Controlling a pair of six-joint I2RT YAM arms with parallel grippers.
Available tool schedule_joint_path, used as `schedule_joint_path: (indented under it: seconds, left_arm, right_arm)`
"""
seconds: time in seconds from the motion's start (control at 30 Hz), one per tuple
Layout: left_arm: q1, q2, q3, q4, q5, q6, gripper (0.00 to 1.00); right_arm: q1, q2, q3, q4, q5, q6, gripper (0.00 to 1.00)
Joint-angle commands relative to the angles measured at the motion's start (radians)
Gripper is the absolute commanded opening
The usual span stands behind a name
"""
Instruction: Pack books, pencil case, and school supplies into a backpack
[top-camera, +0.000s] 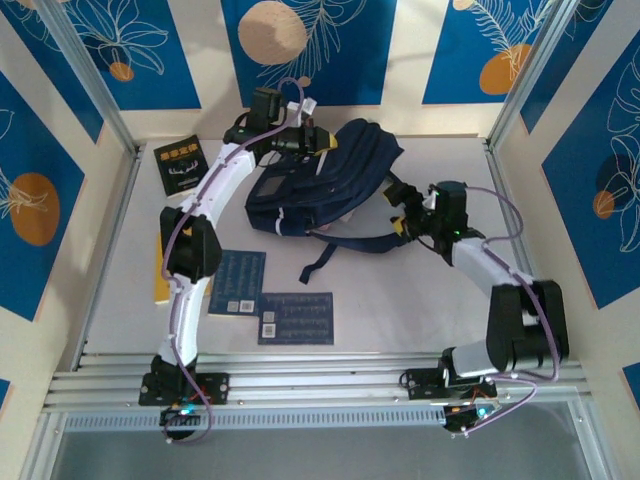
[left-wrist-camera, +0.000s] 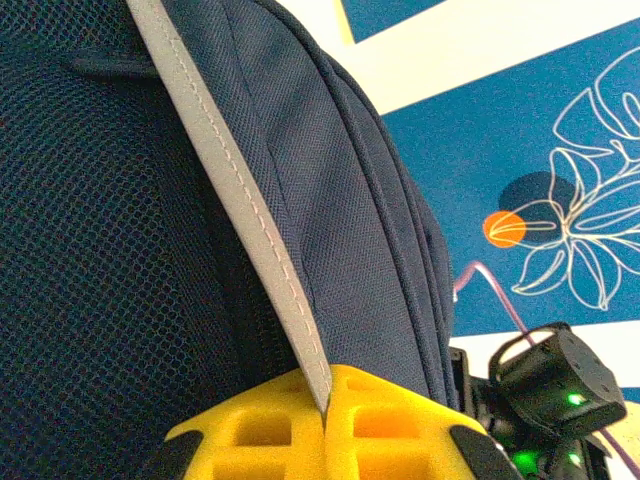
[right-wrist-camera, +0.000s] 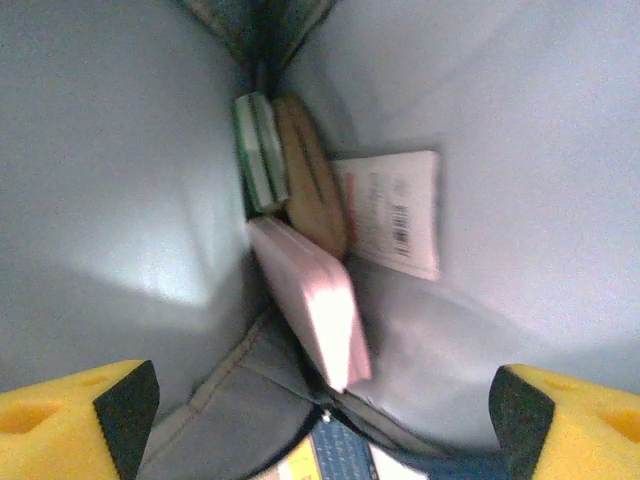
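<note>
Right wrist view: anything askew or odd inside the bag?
Nothing damaged. The soft pale pink pencil case, green booklet, tan block and white red-printed packet sit jumbled and tilted, wedged into the inner fold of the navy fabric backpack rather than lying flat.

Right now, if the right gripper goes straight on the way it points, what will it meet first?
Probably the pink pencil case, lying inside the backpack almost centred ahead of the open right gripper. The white packet, green booklet and tan block look deeper, though depth is unclear.
</note>
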Motion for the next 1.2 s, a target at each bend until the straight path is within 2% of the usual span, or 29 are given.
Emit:
schedule_joint_path:
  seconds: [0.0,0.07,0.13,0.17,0.23,0.33,0.53,0.67,0.73,0.83,1.03,1.17]
  left_arm:
    - [-0.015,-0.009,0.022,-0.036,-0.061,0.06,0.0]
    - [-0.04,-0.005,0.018,-0.091,-0.108,0.103,0.06]
    - [-0.07,0.014,0.018,-0.137,-0.138,0.14,0.11]
    - [-0.082,0.024,0.018,-0.146,-0.146,0.143,0.16]
    - [-0.102,0.036,0.019,-0.164,-0.154,0.143,0.35]
    - [-0.118,-0.008,0.004,-0.182,-0.176,0.16,0.48]
    - [-0.12,-0.242,-0.144,-0.246,-0.275,0.228,0.53]
    - [-0.12,-0.546,-0.467,-0.2,-0.445,0.22,0.53]
    - [-0.12,-0.747,-0.719,-0.126,-0.548,0.156,0.54]
    - [-0.12,-1.011,-1.063,-0.059,-0.643,0.025,0.58]
    - [-0.122,-1.35,-1.566,-0.067,-0.615,-0.154,0.59]
    - [-0.128,-1.455,-1.741,-0.08,-0.621,-0.201,0.58]
  right_arm:
    - [-0.038,-0.15,0.009,-0.308,0.12,-0.023,0.87]
    - [-0.037,-0.253,0.02,-0.446,0.269,-0.059,0.87]
    - [-0.026,-0.362,0.004,-0.49,0.352,-0.088,0.87]
    - [-0.018,-0.4,-0.002,-0.496,0.365,-0.103,0.86]
    - [0.01,-0.458,0.006,-0.52,0.37,-0.154,0.86]
    - [0.064,-0.479,0.048,-0.584,0.354,-0.241,0.86]
    - [0.274,-0.49,0.075,-0.606,0.324,-0.4,0.86]
    - [0.44,-0.471,0.041,-0.542,0.232,-0.513,0.87]
    - [0.523,-0.464,0.0,-0.489,0.228,-0.543,0.88]
    - [0.568,-0.402,-0.021,-0.446,0.164,-0.554,0.87]
    - [0.652,-0.112,0.092,-0.522,0.141,-0.592,0.84]
    - [0.677,0.062,0.18,-0.589,0.12,-0.6,0.84]
